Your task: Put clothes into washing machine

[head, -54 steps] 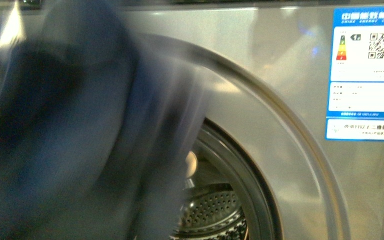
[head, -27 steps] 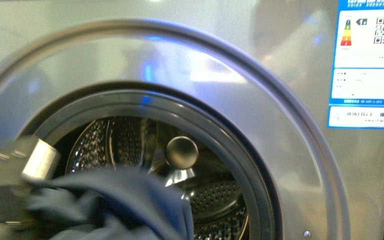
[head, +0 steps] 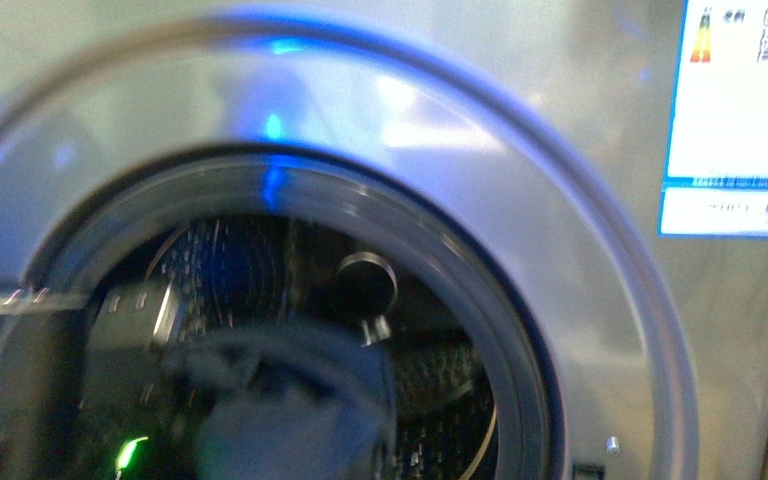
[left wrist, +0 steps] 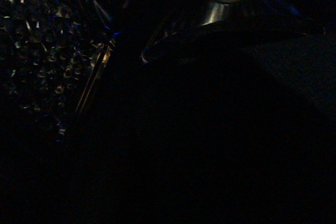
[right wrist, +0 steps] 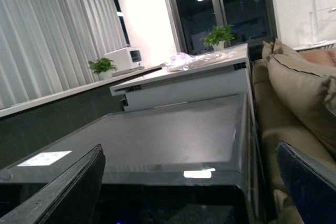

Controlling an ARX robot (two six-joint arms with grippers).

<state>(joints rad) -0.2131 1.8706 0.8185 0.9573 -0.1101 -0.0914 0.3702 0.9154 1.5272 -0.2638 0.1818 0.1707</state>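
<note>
Front view, strongly blurred. At lower left the left arm (head: pixel 50 385) reaches into the round mouth of the washing machine (head: pixel 560 200); a small green light (head: pixel 130 452) glows on its underside. The left claw (head: pixel 185 360) sits where the arm meets the cloth, and blur makes it impossible to tell whether it is apart or clamped. Just beside it, the clothes (head: pixel 295 405) form a dark blue-grey heap in the lower part of the mouth, inside the dark rim. Behind them is the perforated drum (head: pixel 230 270), with a round cap (head: pixel 365 285) at its back wall. At far right a blue-and-white label (head: pixel 735 110) is stuck on the silver front.

Left wrist view: dark.

Right wrist view. The right claw (right wrist: pixel 189 153) stands wide apart and holds nothing, one of its black fingers (right wrist: pixel 73 192) at each lower corner. Between them lies a dark flat top (right wrist: pixel 168 135). Pale curtains (right wrist: pixel 47 40) hang on one side, tan cushions (right wrist: pixel 304 87) lie on the other, and a potted plant (right wrist: pixel 219 35) stands beyond.
</note>
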